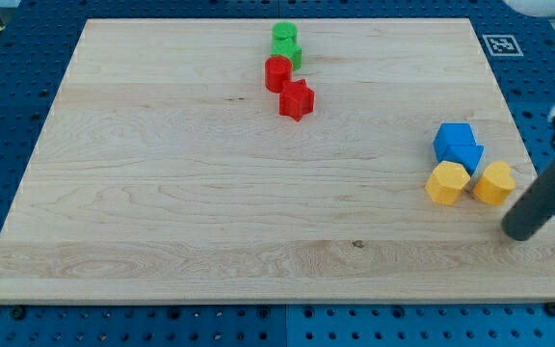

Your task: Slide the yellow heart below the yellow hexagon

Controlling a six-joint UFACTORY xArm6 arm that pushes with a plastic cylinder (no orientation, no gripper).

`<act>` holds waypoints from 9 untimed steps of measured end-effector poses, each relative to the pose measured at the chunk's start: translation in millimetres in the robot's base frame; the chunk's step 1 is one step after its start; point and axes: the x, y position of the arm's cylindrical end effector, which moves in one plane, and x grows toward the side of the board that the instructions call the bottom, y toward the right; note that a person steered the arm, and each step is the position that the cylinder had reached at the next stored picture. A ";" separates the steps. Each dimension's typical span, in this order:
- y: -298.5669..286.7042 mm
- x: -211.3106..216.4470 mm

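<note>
My tip (520,233) slants down from the view's right, just beside the yellow heart (494,183), touching nothing.

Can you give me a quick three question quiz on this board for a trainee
1. True or false: my tip touches the yellow heart.
2. Which block lies directly to the view's left of the heart? A) red star B) yellow hexagon C) green block
3. Fill in: the blue blocks sit just above the two ____ blocks.

Key: 1 false, it stands apart, to the heart's lower right. 2 B, the yellow hexagon. 3 yellow.
</note>
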 end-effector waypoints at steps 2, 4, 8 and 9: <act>-42.6 -1.1; -23.2 -5.5; 35.1 -80.1; 33.8 -83.5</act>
